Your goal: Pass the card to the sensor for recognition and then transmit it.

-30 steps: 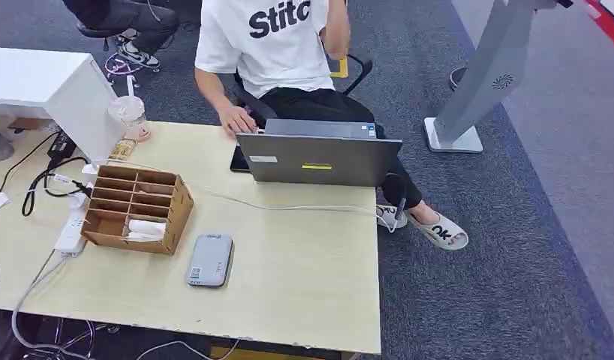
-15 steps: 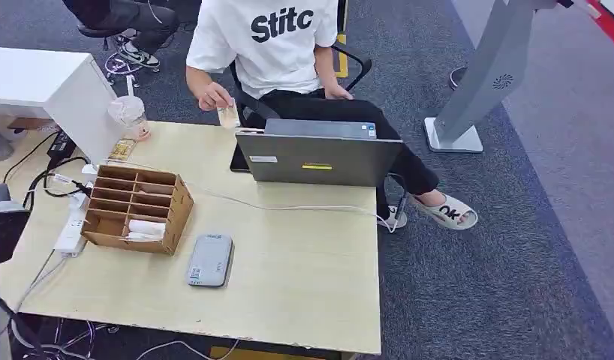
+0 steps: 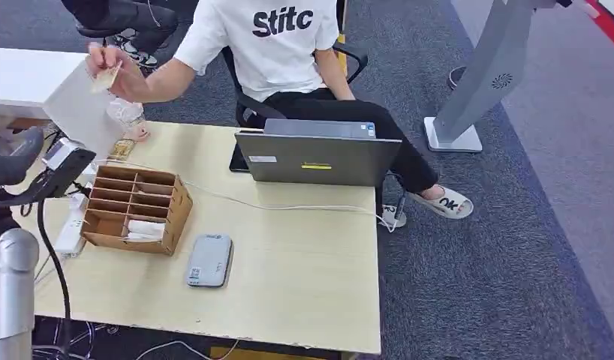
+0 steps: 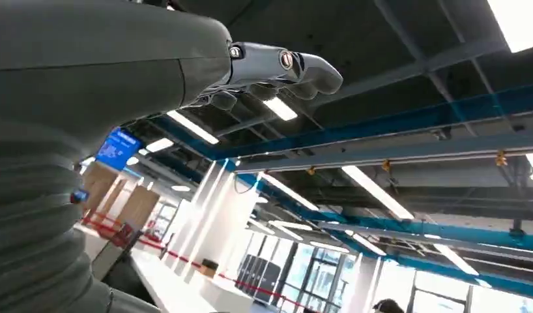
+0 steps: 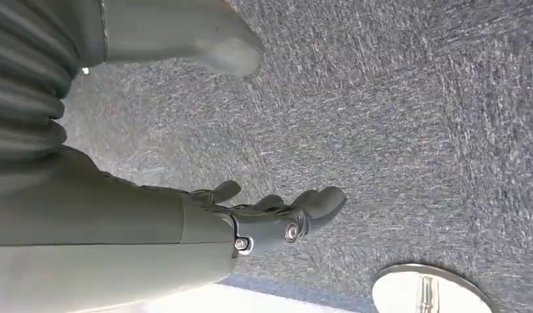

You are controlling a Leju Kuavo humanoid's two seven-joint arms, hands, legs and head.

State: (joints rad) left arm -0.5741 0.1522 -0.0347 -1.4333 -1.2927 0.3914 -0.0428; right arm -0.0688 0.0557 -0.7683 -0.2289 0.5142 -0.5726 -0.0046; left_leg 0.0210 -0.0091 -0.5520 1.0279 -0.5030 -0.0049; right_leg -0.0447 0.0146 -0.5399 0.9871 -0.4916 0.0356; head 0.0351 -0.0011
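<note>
Pale card (image 3: 103, 77) at ten o'clock in the person's hand (image 3: 112, 69), the empty left hand (image 3: 15, 154) spread below, handover next.

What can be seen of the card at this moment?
The card is a small, thin, pale tan rectangle, tilted, pinched in the fingers of the seated person's outstretched hand. It is held in the air beyond the table's far left corner, above the plastic cup, touching nothing else. Its print is too small to read. The robot's left hand is raised below it, apart.
</note>
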